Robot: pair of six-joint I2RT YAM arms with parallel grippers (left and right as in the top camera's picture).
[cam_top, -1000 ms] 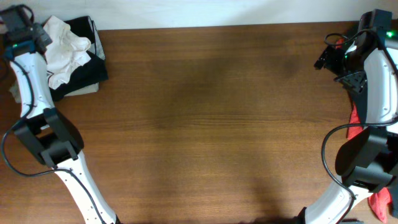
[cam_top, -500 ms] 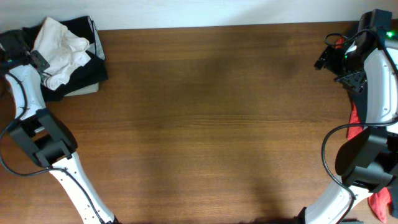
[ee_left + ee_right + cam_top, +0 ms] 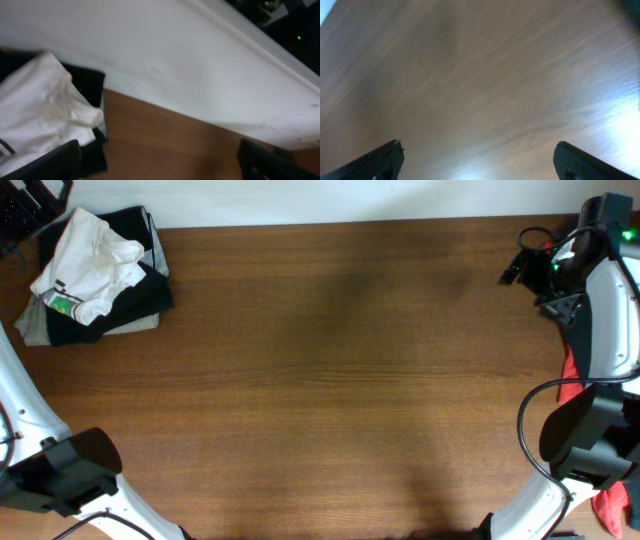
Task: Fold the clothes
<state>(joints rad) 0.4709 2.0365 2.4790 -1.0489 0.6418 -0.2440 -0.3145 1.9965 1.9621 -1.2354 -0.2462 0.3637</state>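
The white garment [image 3: 85, 265] lies crumpled on a pile of folded clothes at the table's back left corner, a small green label [image 3: 62, 303] showing near its left edge. Under it lie a black garment [image 3: 140, 290] and a grey one [image 3: 30, 328]. My left gripper [image 3: 35, 202] is behind the pile at the corner, open and empty. In the left wrist view the white garment [image 3: 35, 110] is at the left, beyond the left finger, and only bare wood lies between my fingers [image 3: 60, 160]. My right gripper [image 3: 515, 268] hangs open and empty over the back right of the table [image 3: 480, 90].
A dark cloth with red edges lies on the table under the right arm, with more red fabric [image 3: 612, 502] at the lower right. A white wall [image 3: 165, 60] runs along the table's back edge. The brown tabletop [image 3: 330, 380] spans the middle.
My left gripper opened, let go of the white garment onto the pile and drew back to the far left corner. The garment spread slightly, baring its label. The right arm barely moved.
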